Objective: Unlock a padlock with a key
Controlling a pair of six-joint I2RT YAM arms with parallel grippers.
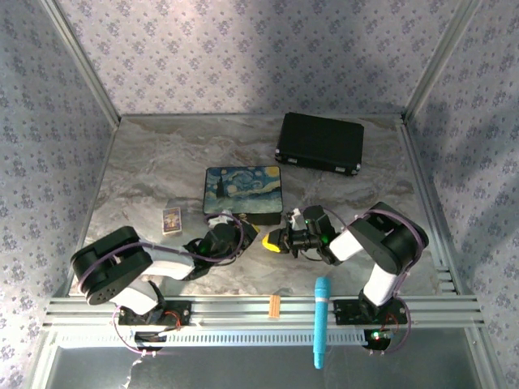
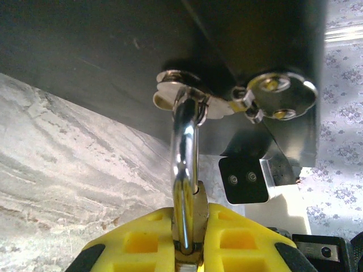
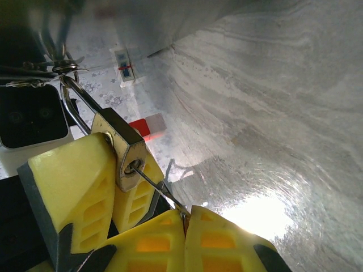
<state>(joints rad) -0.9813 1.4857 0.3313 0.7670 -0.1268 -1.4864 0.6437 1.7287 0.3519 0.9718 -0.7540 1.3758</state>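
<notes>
Table (image 1: 154, 166) from above. A painted box (image 1: 243, 190) lies at centre, a black case (image 1: 320, 143) behind it to the right, a small card (image 1: 171, 220) off its front left corner. Left gripper (image 1: 232, 230) and right gripper (image 1: 272, 241) sit close together at the box's front edge. A blue tool (image 1: 322, 324) crosses the near rail (image 1: 203, 306).

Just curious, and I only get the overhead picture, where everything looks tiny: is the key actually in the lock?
Observer: Yes. The right wrist camera shows the key with its tip in the keyhole of the padlock, pinched by the right tool.
Operator: What's the other tool doing?
Observer: The left tool clamps the padlock.
Operator: Is it off the box?
Observer: No, its shackle hooks through a metal loop on the painted box.
</notes>
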